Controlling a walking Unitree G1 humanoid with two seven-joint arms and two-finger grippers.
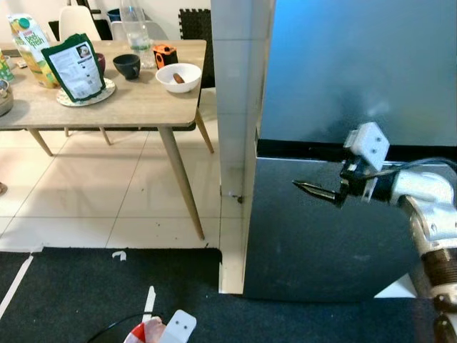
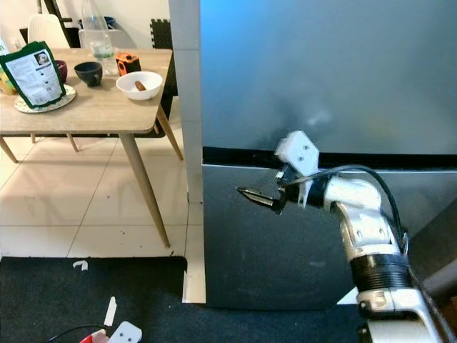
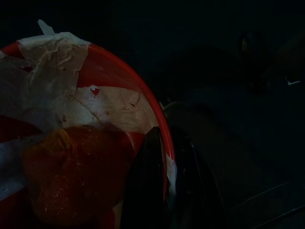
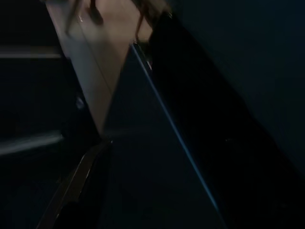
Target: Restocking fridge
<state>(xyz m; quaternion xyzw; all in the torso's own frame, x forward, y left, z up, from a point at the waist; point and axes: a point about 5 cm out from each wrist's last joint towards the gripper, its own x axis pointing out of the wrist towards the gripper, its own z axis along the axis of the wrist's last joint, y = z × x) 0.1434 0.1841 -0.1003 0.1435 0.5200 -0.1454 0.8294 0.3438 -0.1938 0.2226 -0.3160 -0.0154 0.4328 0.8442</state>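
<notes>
My right gripper (image 2: 250,195) is raised in front of the fridge (image 2: 321,78), fingers pointing toward my left, level with the lower door (image 2: 285,250) just under the dark seam (image 2: 235,153) that splits the two doors. The fingers look pressed together into one point, holding nothing. Both doors are closed. I cannot tell whether the tip touches the door or hangs just off it. In the right wrist view the dark door face runs beside one black finger (image 4: 76,191), with pale floor tiles (image 4: 102,57) beyond.

My left gripper (image 3: 162,186) is low, near the dark mat (image 1: 86,286) at my feet. Its fingers are clamped over the rim of a red bowl (image 3: 109,157) patched with pale tape, with something orange (image 3: 66,176) inside; one finger is inside the rim, the other outside. In the left eye view the bowl peeks in at the bottom edge.

To my left, well apart from the fridge, stands a wooden table (image 1: 136,107). On it are a white bowl (image 1: 178,77), a dark cup (image 1: 127,66), a clear bottle (image 1: 136,32), a green pouch (image 1: 75,68) on a plate and a juice carton (image 1: 32,50)
</notes>
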